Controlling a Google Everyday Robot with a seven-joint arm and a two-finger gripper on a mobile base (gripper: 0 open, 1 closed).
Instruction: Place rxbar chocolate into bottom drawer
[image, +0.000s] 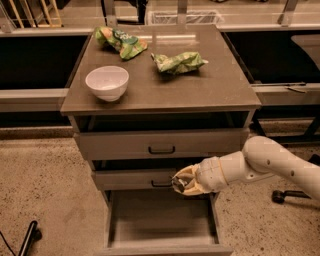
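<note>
camera view: gripper (183, 182) lower centre, above the open bottom drawer (160, 227).
jaws: clamped on rxbar chocolate (178, 185).
handling: likely light, flat, slick wrapper; pinch across the middle.

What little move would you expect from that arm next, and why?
Probably lower the gripper straight down into the bottom drawer. It hangs in front of the middle drawer, above the rear of the open tray, shut on the rxbar chocolate, a dark thing barely showing in its grasp. The bar is not yet inside.
</note>
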